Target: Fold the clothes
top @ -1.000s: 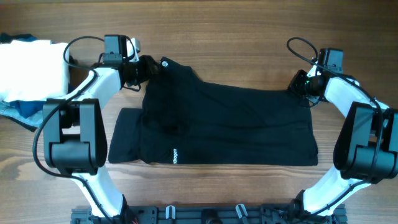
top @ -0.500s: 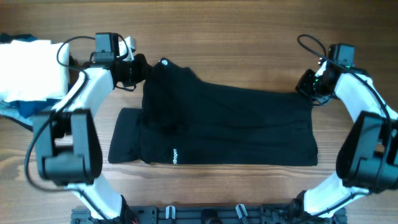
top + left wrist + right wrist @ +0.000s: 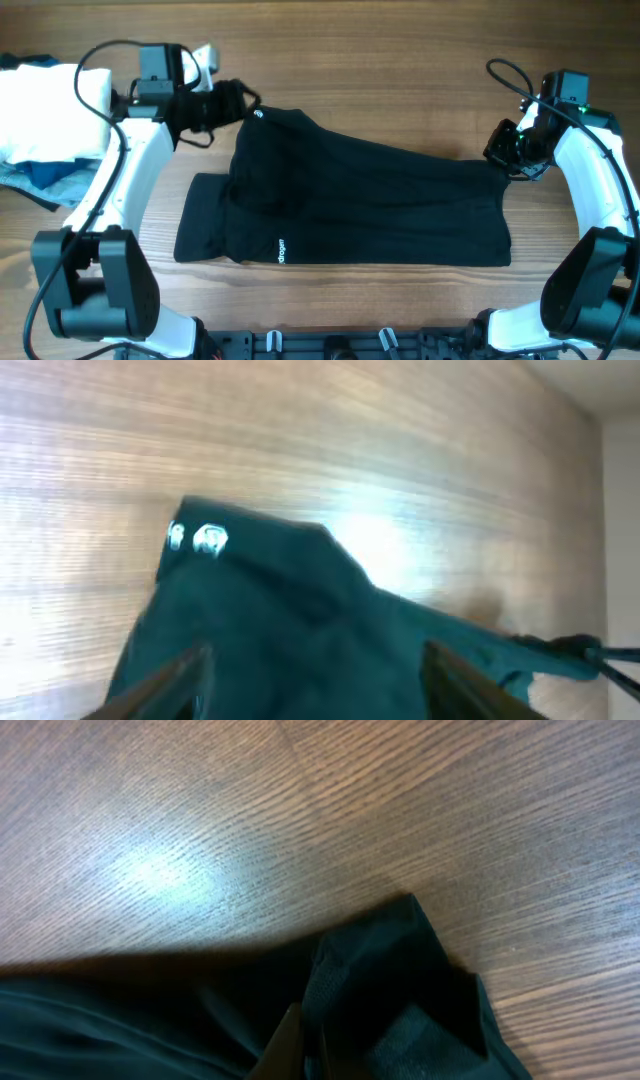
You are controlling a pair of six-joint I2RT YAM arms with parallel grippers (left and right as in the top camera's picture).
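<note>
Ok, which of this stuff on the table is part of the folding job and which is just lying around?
Job:
- black garment

Lying about, both at the far left:
- white cloth
- blue garments

The overhead view looks straight down on the whole tabletop [image 3: 400,60]. Both wrist views sit close over corners of the clothes [image 3: 360,205], overhead's 11 and 3 o'clock.

Overhead: bright, even, sharp, soft shadows. Left wrist cam blurry, glare on desk [image 3: 390,550], cloth [image 3: 300,640] tinted teal. Right wrist: glare patch upper left, cloth v. dark.
</note>
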